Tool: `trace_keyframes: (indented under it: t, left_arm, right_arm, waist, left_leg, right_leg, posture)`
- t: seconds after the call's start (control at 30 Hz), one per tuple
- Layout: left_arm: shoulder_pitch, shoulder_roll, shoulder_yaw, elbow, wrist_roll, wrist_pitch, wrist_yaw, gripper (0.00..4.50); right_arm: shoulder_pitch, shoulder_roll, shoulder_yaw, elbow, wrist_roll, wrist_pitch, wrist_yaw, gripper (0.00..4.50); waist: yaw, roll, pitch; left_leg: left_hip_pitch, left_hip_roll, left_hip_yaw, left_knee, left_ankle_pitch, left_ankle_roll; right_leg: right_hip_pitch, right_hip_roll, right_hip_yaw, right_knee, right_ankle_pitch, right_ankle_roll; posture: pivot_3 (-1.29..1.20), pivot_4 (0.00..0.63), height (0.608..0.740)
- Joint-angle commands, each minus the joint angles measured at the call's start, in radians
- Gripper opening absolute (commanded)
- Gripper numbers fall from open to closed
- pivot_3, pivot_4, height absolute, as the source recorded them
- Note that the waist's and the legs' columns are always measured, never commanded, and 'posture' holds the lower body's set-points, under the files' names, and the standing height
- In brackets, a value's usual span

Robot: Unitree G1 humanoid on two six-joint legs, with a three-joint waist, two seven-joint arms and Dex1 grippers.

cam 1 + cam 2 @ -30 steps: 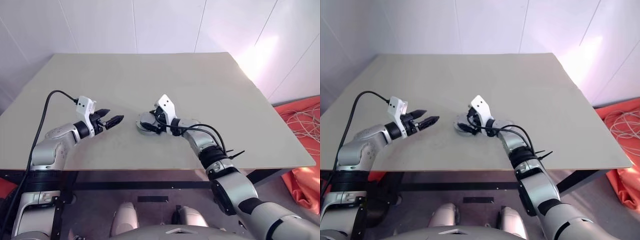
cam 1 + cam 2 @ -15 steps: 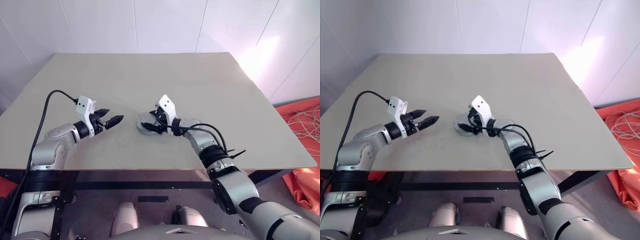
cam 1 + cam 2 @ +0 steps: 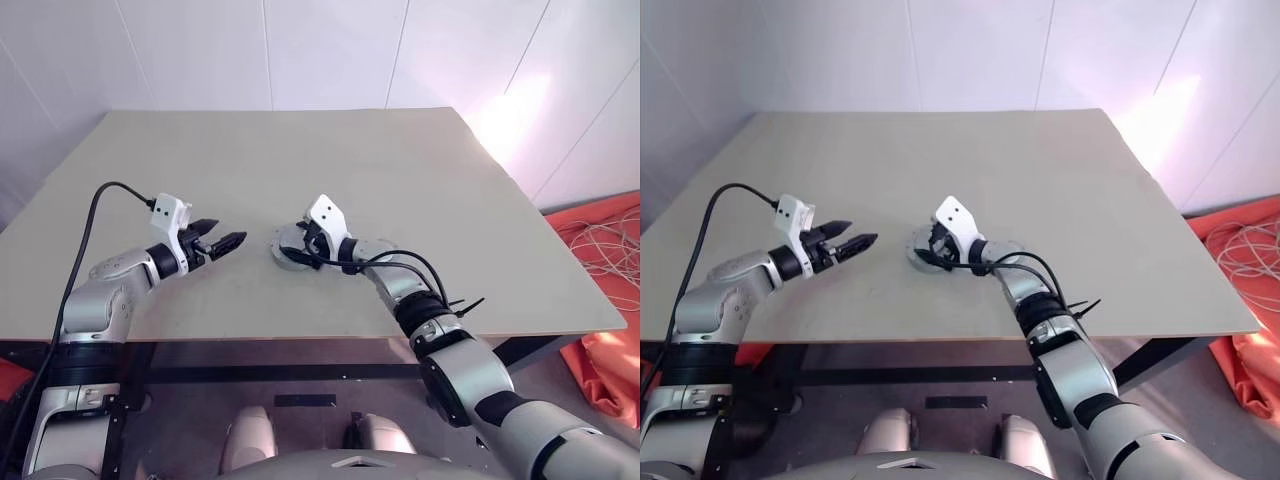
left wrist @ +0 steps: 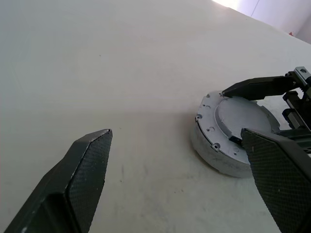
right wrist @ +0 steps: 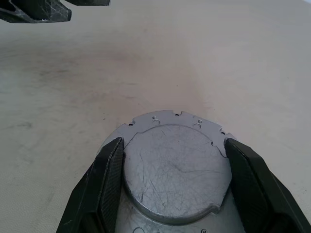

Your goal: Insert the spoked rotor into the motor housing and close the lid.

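The motor housing (image 4: 212, 156) is a squat grey cylinder standing near the middle of the table (image 3: 400, 180). The lid (image 5: 175, 170) lies on top of it, plain grey face up. My right gripper (image 5: 174, 143) reaches over the housing from the right, and its two black fingers (image 5: 109, 179) press against opposite edges of the lid's raised disc. My left gripper (image 3: 226, 232) hovers above the table a short way left of the housing, open and empty, pointing at it. The spoked rotor is hidden.
The table's front edge (image 3: 300, 338) runs close below both arms. Orange cloth with pale cables (image 3: 610, 240) lies on the floor beyond the table's right side. A black cable (image 3: 95, 215) trails from my left wrist.
My right gripper has closed its fingers onto the lid. The left arm has not moved.
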Motion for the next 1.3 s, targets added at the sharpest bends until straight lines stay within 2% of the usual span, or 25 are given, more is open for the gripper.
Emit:
trace_keyframes:
  t: [0.03, 0.2, 0.5, 0.63, 0.9, 1.0, 1.17, 1.3]
  left_arm:
    - [-0.008, 0.014, 0.025, -0.039, -0.009, -0.013, 0.001, 4.5]
    - [-0.011, -0.004, 0.012, -0.042, -0.011, -0.007, 0.009, 4.5]
    - [-0.018, -0.121, -0.05, -0.082, -0.03, 0.052, 0.053, 4.5]
    - [-0.038, -0.16, -0.072, -0.062, -0.028, 0.077, 0.075, 3.61]
    - [-0.147, -0.219, -0.071, 0.039, -0.023, 0.08, 0.105, 1.01]
    - [-0.188, -0.232, -0.075, 0.104, 0.01, 0.078, 0.153, 0.02]
    - [-0.247, -0.225, -0.135, 0.207, 0.071, 0.18, 0.193, 0.02]
    - [-0.286, -0.241, -0.08, 0.254, -0.023, 0.304, 0.136, 0.02]
  right_arm:
    - [0.006, 0.0, 0.024, 0.044, -0.029, 0.028, 0.018, 3.15]
    - [0.017, -0.006, 0.041, 0.062, -0.048, 0.078, 0.031, 3.15]
    - [0.016, -0.015, 0.036, 0.055, -0.045, 0.104, 0.034, 3.15]
    - [0.014, -0.016, 0.034, 0.055, -0.047, 0.104, 0.027, 3.15]
    - [0.013, -0.022, 0.03, 0.044, -0.044, 0.109, 0.027, 3.15]
    - [0.012, -0.024, 0.027, 0.034, -0.042, 0.115, 0.029, 3.15]
    - [0.01, -0.025, 0.024, 0.023, -0.039, 0.121, 0.026, 3.15]
    - [0.011, -0.028, 0.022, 0.016, -0.038, 0.123, 0.024, 3.15]
  waist:
    - [-0.003, 0.0, 0.0]
    - [-0.009, 0.0, 0.0]
    - [-0.009, 0.0, 0.0]
    - [-0.009, 0.001, -0.001]
    - [-0.009, 0.001, -0.001]
    - [-0.009, 0.001, -0.001]
    - [-0.009, 0.001, -0.001]
    - [-0.007, 0.001, -0.001]
  left_leg:
    - [0.0, 0.0, 0.0, 0.0, 0.0, 0.0]
    - [0.0, 0.0, 0.0, 0.0, 0.0, 0.0]
    - [0.002, -0.001, 0.0, 0.0, 0.0, 0.0]
    - [0.002, -0.001, 0.0, -0.001, 0.0, 0.0]
    - [0.002, -0.001, 0.0, -0.001, 0.0, 0.0]
    - [0.002, -0.001, 0.0, -0.002, 0.0, 0.0]
    - [0.002, -0.001, 0.0, -0.003, 0.0, 0.0]
    - [0.001, -0.001, 0.0, -0.003, 0.0, 0.0]
  right_leg:
    - [0.0, 0.0, 0.0, 0.0, 0.0, 0.0]
    - [0.0, 0.0, 0.0, 0.0, 0.0, 0.0]
    - [0.003, 0.0, 0.0, 0.0, -0.001, 0.002]
    - [0.003, 0.0, 0.0, -0.001, -0.001, 0.001]
    - [0.003, 0.0, 0.0, -0.001, -0.002, 0.004]
    - [0.003, 0.0, 0.0, -0.002, 0.0, 0.0]
    - [0.003, 0.0, 0.0, -0.004, -0.001, 0.001]
    - [0.003, 0.0, 0.0, -0.004, 0.0, 0.0]
  posture:
    - [0.0, 0.0, 0.74]
    - [0.0, 0.0, 0.74]
    - [0.0, 0.0, 0.74]
    - [0.0, 0.0, 0.74]
    - [0.0, 0.0, 0.74]
    - [0.0, 0.0, 0.74]
    - [0.0, 0.0, 0.74]
    - [0.0, 0.0, 0.74]
